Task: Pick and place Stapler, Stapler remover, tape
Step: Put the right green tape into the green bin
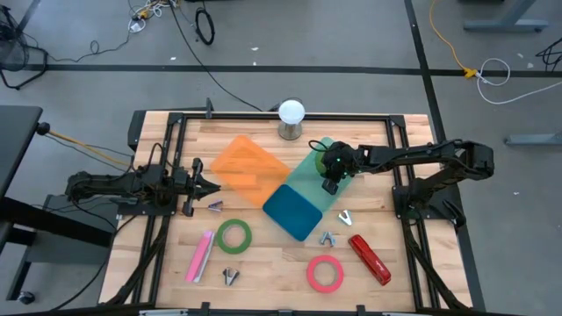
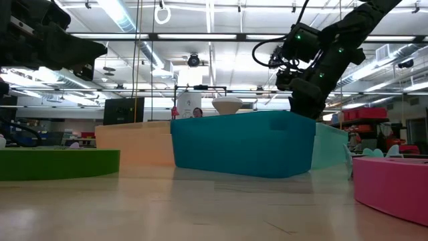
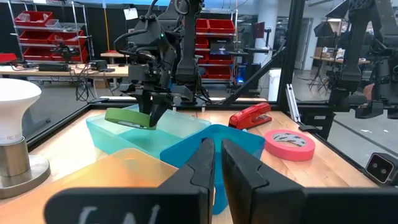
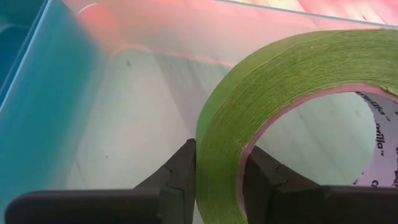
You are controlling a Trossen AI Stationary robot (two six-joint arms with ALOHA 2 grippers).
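Observation:
My right gripper (image 1: 331, 183) hangs over the pale teal bin (image 1: 313, 167), shut on a green tape roll (image 3: 127, 118). My left gripper (image 1: 207, 185) waits shut and level at the table's left side, touching nothing. On the table lie a second green tape roll (image 1: 234, 234), a pink tape roll (image 1: 325, 273), a red stapler (image 1: 370, 258), a pink stapler (image 1: 200, 255) and several small metal staple removers, one of them (image 1: 345, 217) beside the dark teal bin (image 1: 292, 211). My right gripper pinches the green roll's wall (image 4: 219, 140), one finger (image 4: 264, 177) inside the roll's hole and one (image 4: 179, 171) outside. The fingers slant down from the table's right side. The roll (image 3: 127, 118) lies nearly flat below them, lifted clear above the pale teal bin's floor.
An orange bin (image 1: 250, 164) lies left of the two teal bins. A white bulb on a metal base (image 1: 291, 118) stands at the far edge. A black frame (image 1: 176, 123) runs round the tabletop. Bare wood shows along the near edge.

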